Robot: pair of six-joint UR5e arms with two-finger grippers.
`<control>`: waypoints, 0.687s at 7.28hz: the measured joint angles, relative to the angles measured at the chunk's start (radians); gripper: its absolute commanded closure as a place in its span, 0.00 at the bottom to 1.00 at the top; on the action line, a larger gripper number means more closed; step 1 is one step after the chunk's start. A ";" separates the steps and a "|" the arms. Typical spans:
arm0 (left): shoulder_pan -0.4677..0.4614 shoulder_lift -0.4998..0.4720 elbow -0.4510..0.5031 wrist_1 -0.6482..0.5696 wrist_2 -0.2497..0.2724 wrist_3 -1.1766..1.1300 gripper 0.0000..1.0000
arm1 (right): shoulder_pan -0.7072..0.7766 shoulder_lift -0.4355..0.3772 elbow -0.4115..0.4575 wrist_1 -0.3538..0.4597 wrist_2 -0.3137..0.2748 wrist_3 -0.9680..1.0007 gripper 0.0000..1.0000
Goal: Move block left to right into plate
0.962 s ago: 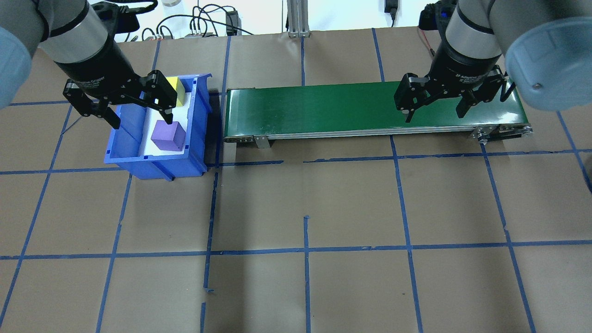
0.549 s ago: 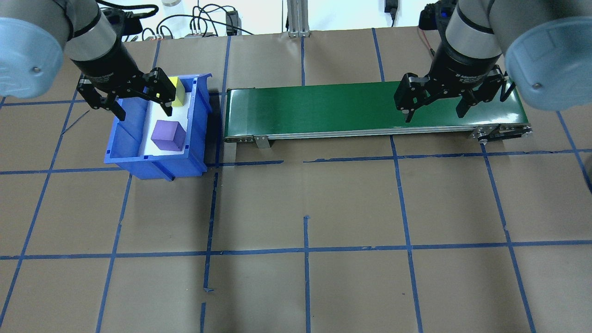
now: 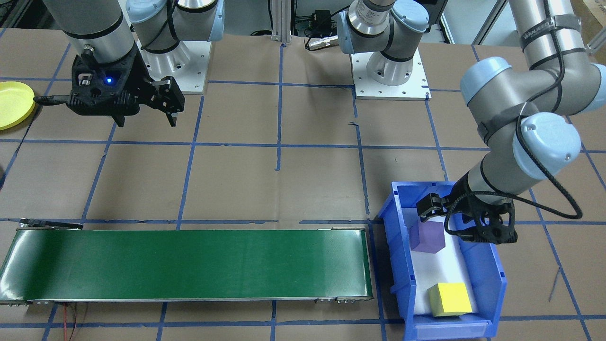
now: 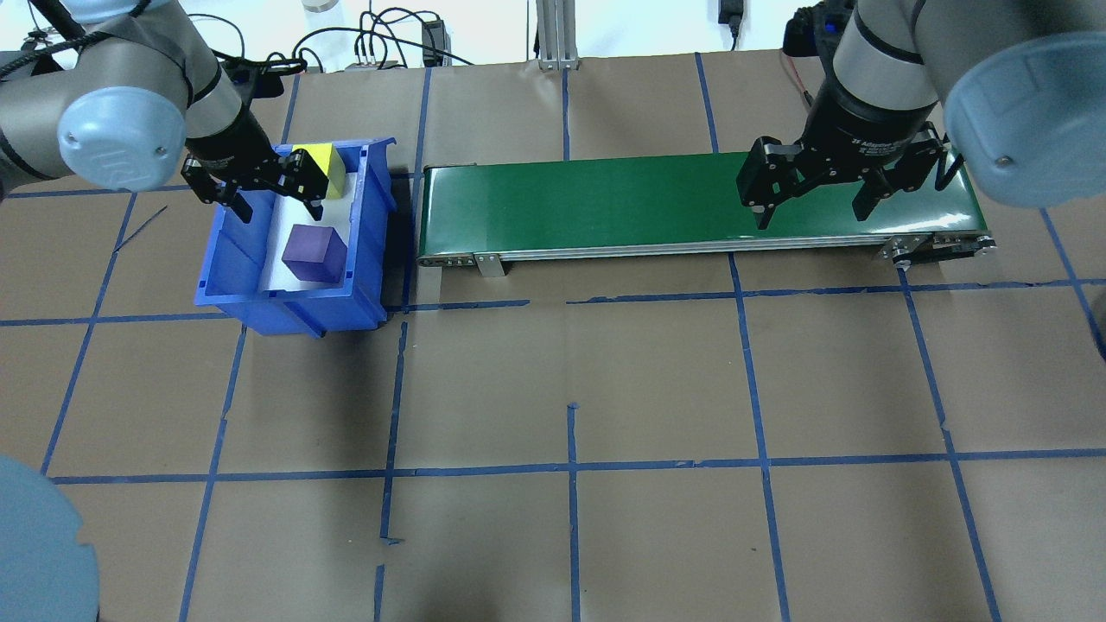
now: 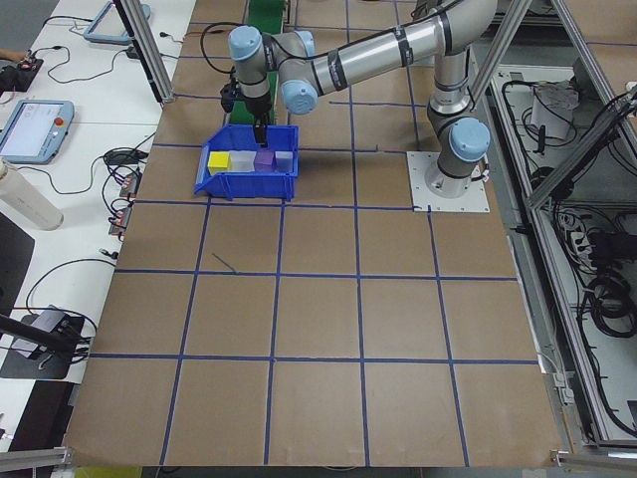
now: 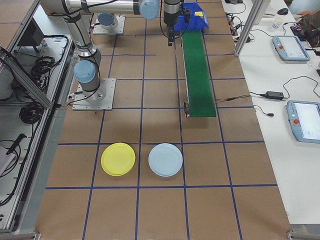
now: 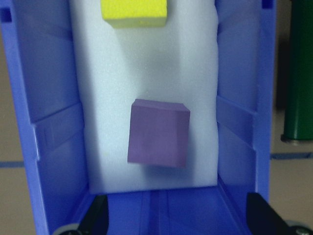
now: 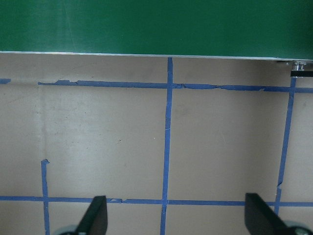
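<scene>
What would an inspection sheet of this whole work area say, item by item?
Surface: brown paper-covered table with a grid of blue tape lines.
Job's things: purple block and yellow block lie apart on white foam in the blue bin; green conveyor belt empty; yellow plate empty.
Clutter: light blue plate beside the yellow one.
Grippers: left gripper open, over the bin, holding nothing; right gripper open, over the table beside the belt, holding nothing.
Cables: loose wires past the table's far edge.
Surroundings: side benches with tablets.
</scene>
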 measured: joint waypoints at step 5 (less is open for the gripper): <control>0.003 -0.079 0.010 0.055 -0.002 0.009 0.00 | 0.001 0.001 0.001 0.000 0.000 0.000 0.00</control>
